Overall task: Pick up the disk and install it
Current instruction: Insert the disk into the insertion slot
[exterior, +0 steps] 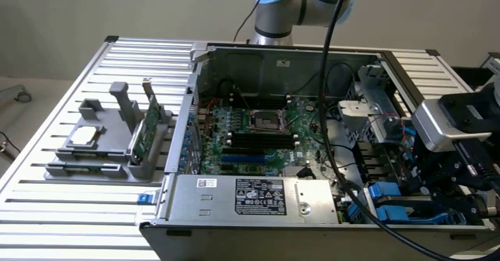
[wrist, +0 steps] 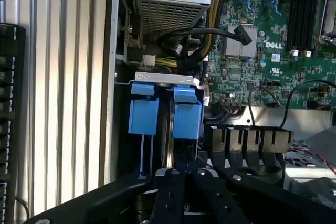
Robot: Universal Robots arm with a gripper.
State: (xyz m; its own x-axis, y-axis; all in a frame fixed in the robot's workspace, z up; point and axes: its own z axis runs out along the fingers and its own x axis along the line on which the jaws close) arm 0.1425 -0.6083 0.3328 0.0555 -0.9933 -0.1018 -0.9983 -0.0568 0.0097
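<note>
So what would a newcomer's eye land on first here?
The open computer case dominates the slatted table, its green motherboard bared. At the exterior view's lower right, bright blue disk carriers stand inside the case, and the gripper sits right at them, jaws shut.

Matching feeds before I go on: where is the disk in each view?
Exterior view: the disk, in its blue carrier, sits in the drive bay at the case's near corner, on the exterior view's right.
Wrist view: the disk stands on edge directly ahead of the gripper.
Shared landmark: the silver power supply beside the bay.
</note>
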